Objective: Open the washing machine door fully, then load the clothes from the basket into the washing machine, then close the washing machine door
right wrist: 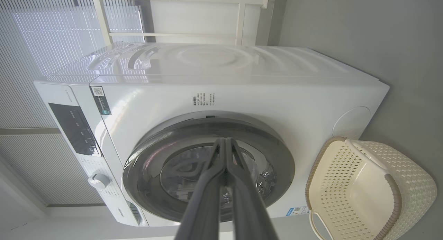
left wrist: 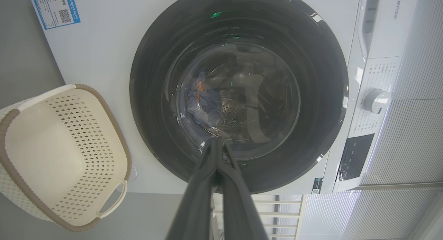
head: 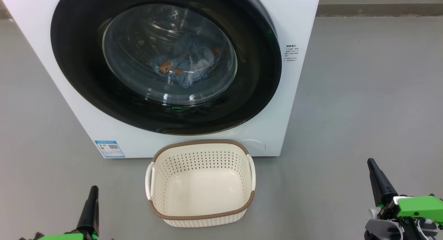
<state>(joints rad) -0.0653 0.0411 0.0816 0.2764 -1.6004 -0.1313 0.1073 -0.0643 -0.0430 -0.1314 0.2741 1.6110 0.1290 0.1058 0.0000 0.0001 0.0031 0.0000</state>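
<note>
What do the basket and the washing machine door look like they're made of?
The basket looks like moulded plastic, matte cream: its walls are punched with regular holes, and the brown rim only imitates weave. The washing machine door seems to have a glossy black plastic rim, judging by reflections, around a clear bowl, probably glass, since the clothes show through it.

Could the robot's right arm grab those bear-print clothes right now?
Probably not: the clothes lie in the washing machine behind its closed door, and the right gripper sits well back, shut.
</note>
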